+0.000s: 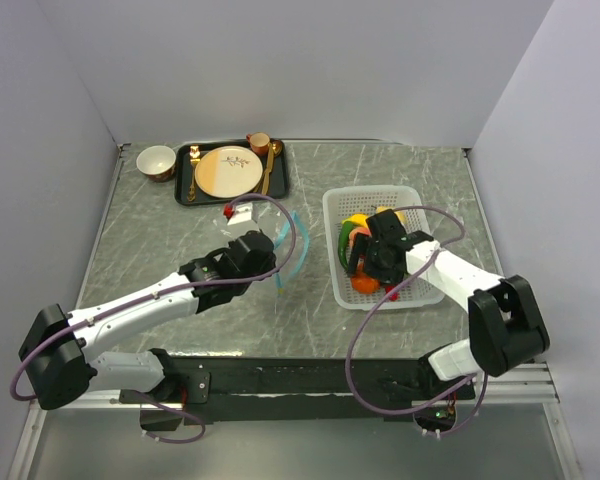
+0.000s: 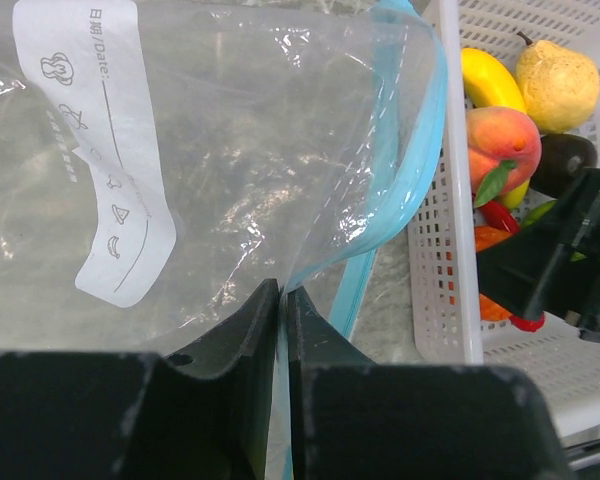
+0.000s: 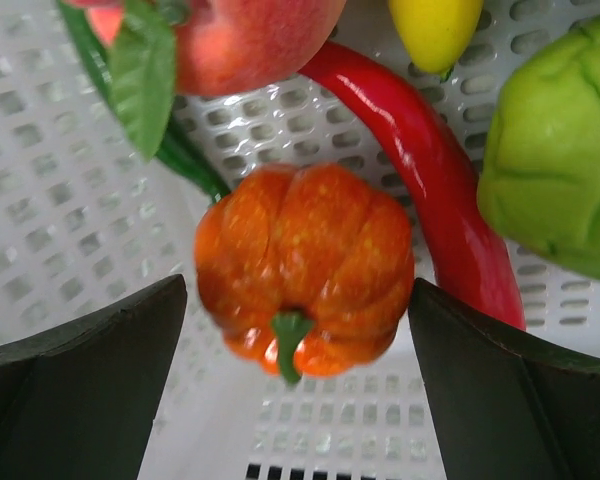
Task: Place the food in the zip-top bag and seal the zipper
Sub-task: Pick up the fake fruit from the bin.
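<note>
My left gripper is shut on the near edge of the clear zip-top bag, whose mouth gapes toward the basket. The teal zipper curves around that mouth, unsealed. From above, the bag stands beside the left gripper. The food lies in the white basket: an orange pumpkin, red chilli, lime-green ball, banana and dark fruit. My right gripper is open low in the basket, one finger on each side of the pumpkin, not touching it.
A peach and a pale pear-shaped piece also lie in the basket. A black tray at the back left carries the beige-and-orange plate, a cup and gold cutlery; a bowl stands beside it. Walls enclose the table.
</note>
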Controlling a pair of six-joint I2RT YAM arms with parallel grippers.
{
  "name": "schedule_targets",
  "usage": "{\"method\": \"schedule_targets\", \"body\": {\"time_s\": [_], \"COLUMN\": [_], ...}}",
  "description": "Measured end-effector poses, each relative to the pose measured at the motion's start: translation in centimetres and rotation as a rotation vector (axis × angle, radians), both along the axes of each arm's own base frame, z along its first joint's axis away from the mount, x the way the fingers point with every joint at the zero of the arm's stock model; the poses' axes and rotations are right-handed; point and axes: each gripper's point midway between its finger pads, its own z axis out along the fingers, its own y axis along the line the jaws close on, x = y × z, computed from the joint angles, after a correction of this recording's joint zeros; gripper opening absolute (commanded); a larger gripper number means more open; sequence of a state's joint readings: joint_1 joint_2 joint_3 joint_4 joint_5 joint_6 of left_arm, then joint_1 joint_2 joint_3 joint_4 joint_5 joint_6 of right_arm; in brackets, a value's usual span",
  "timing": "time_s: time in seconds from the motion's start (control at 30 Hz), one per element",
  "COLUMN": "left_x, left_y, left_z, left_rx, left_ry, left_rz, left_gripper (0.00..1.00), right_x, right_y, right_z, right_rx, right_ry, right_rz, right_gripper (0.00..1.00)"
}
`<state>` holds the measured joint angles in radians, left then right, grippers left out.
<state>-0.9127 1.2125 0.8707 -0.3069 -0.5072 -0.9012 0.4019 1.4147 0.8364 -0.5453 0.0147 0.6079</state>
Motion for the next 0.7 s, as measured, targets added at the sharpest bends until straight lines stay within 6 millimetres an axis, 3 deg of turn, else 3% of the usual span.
{"method": "schedule_targets", "body": {"time_s": [0.1,0.13,0.23,0.4,0.57,0.7], "left_x": [0.0,0.1,0.1,0.3,0.4,0.3], "left_y": [-0.2,-0.2,-0.1,0.0,0.0,-0.1], "left_z": [0.1,0.1,0.1,0.1,0.0,-0.2], "left_rx": [-0.011,-0.013,-0.013,-0.014,-0.019,-0.018], "left_ry": [0.001,0.000,0.001,0.003,0.010,0.018], "left_rz": [-0.008,-0.008,-0.006,0.000,-0.004,-0.011], "left_gripper": [0.14,0.14,0.14,0.14,0.13,0.13], "right_x": [0.2,0.3,0.6,1.0,1.4,1.3], "right_y": [0.0,0.0,0.1,0.3,0.9,2.6], "right_z": [-0.5,-0.6,-0.4,1.6,6.8,10.4], "right_rx": [-0.010,-0.008,-0.006,0.024,0.119,0.232], "right_ry": [0.007,0.004,-0.009,-0.079,-0.242,-0.346], "right_rz": [0.005,0.005,0.006,0.003,-0.001,0.024], "right_gripper": [0.72,0.60,0.46,0.45,0.45,0.46]}}
